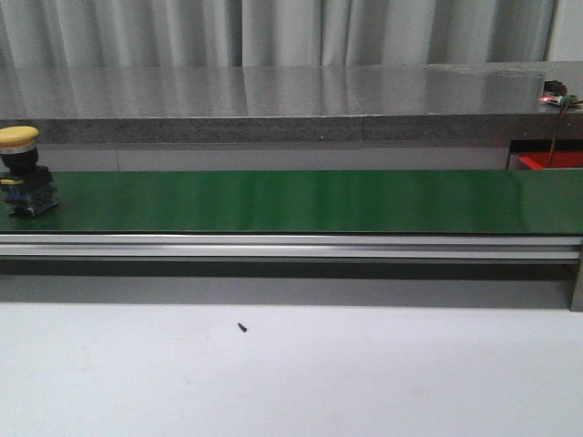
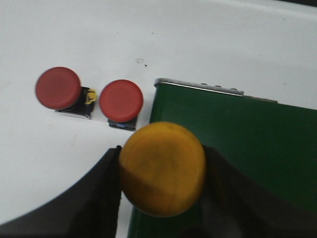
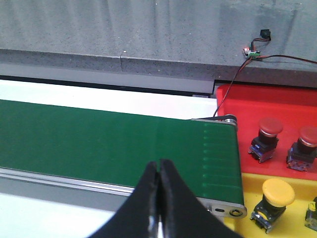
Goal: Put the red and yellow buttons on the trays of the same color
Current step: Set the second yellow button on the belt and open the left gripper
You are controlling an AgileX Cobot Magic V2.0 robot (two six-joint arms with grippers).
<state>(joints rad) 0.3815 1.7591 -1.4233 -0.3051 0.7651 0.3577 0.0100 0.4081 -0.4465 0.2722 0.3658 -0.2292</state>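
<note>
The left gripper (image 2: 161,171) is clamping the cap of a yellow button (image 2: 162,168) over the end of the green conveyor belt (image 2: 247,144), apparently feeding it toward the far trays. Two red buttons (image 2: 58,88) (image 2: 121,100) are waiting on the white table (image 2: 198,44) just beside the belt. The right gripper (image 3: 158,191), fingers pressed together and empty, is hovering near the red tray (image 3: 277,101) and yellow tray (image 3: 302,208), which are holding sorted buttons.

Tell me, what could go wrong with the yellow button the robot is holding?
The yellow button hangs over the very end of the green belt, so it could tip off the edge if dropped there. It might also bump the red buttons waiting beside the belt.
</note>
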